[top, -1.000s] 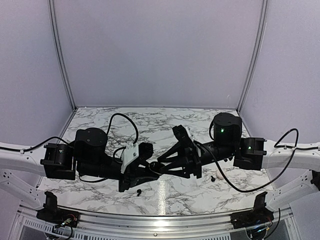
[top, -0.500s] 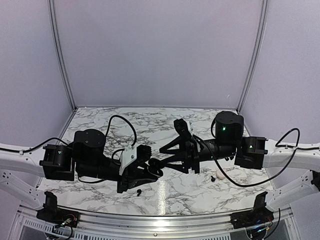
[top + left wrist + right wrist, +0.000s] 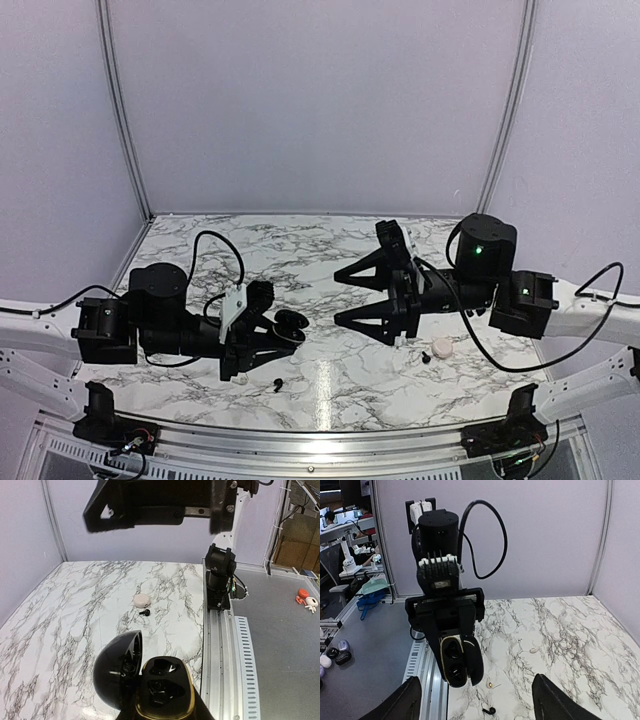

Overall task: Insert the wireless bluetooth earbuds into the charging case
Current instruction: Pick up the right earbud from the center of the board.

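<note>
- Left hand (image 3: pixel 275 338) is closed on the black charging case (image 3: pixel 160 680), whose lid is open.
- Right hand (image 3: pixel 340 298) is wide open and empty.
- One earbud (image 3: pixel 145 612) lies just beside a cream round object (image 3: pixel 141 600) on the table (image 3: pixel 75 605).

We note two arms with black joint housings and white outer links. The left arm (image 3: pixel 160 300) carries a white bracket (image 3: pixel 238 308); the right arm (image 3: pixel 450 290) shows green lights (image 3: pixel 478 250). Black cables (image 3: pixel 215 245) loop over both. The right pincer (image 3: pixel 337 298) has triangular black fingers (image 3: pixel 365 268).

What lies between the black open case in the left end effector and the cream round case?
In the left wrist view, one tiny black earbud lies close beside the cream round case; otherwise bare marble tabletop.
</note>
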